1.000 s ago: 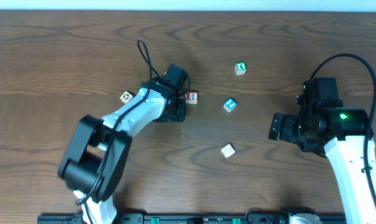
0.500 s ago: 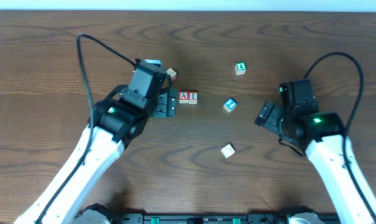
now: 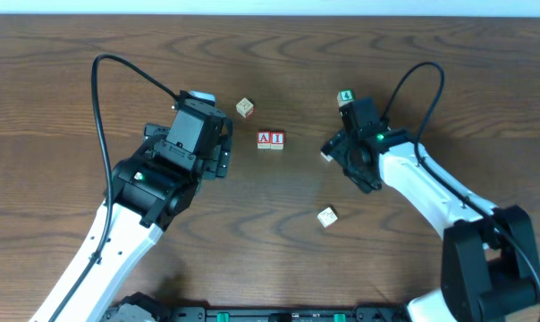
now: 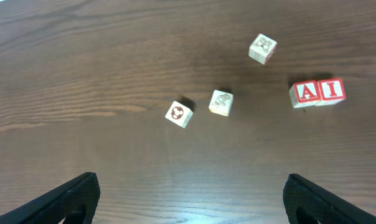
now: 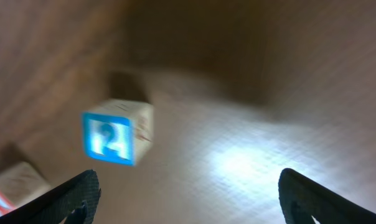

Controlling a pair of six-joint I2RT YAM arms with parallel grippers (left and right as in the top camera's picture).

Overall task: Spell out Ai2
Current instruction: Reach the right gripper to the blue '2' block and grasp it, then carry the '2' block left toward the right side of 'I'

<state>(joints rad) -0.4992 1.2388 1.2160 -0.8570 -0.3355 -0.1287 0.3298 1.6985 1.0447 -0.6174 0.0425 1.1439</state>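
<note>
Overhead: A-I pair [image 3: 271,139] touching side by side, centre of view. Left gripper [image 3: 223,154] near it, not touching. Right gripper [image 3: 334,148] over 2 block [image 3: 326,157], mostly hidden.
Left wrist: jaws spread wide, empty; A-I pair upper rt.
Right wrist: blurred; jaws spread wide, 2 block ahead, ungripped.

Matt wood-grain table [image 3: 73,72], painted blocks [image 4: 317,92] (wooden)

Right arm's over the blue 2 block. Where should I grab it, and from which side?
Come straight down and pinch two opposite plain side faces of the blue 2 block. It sits flat, number up, nothing touching it, and the open right gripper looks wide enough.
</note>
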